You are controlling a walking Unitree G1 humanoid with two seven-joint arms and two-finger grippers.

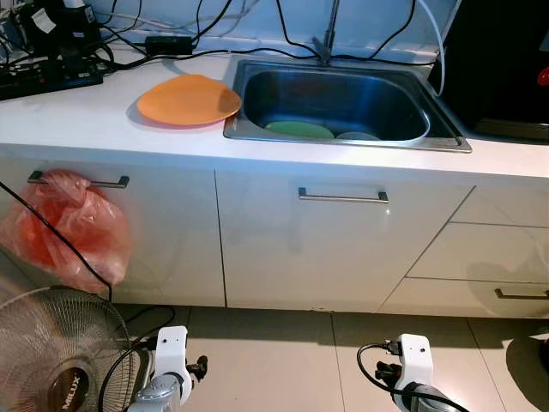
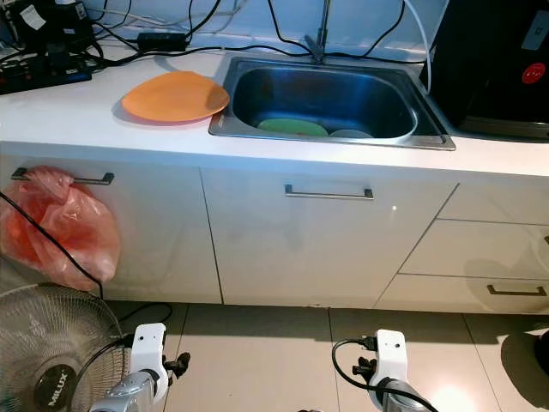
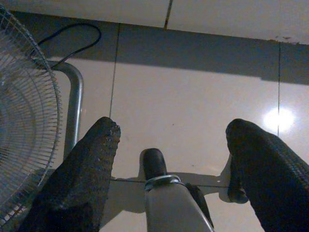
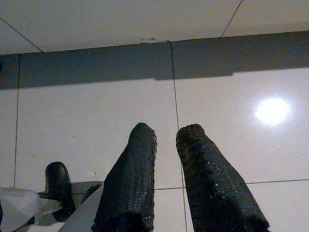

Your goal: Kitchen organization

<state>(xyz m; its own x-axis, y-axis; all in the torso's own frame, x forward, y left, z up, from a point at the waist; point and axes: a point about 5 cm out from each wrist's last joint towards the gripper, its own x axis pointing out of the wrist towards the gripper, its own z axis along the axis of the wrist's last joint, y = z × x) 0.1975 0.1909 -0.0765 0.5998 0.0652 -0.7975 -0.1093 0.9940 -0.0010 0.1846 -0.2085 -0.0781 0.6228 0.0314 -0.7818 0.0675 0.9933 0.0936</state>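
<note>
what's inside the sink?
In the sink: a green plate lying at the bottom, with a pale dish beside it. The sink's near wall hides their front edges and anything else on the floor.

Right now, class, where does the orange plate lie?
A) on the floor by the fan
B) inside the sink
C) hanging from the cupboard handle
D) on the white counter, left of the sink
D: the orange plate lies flat on the white counter, just left of the steel sink, which holds a green dish.
</note>
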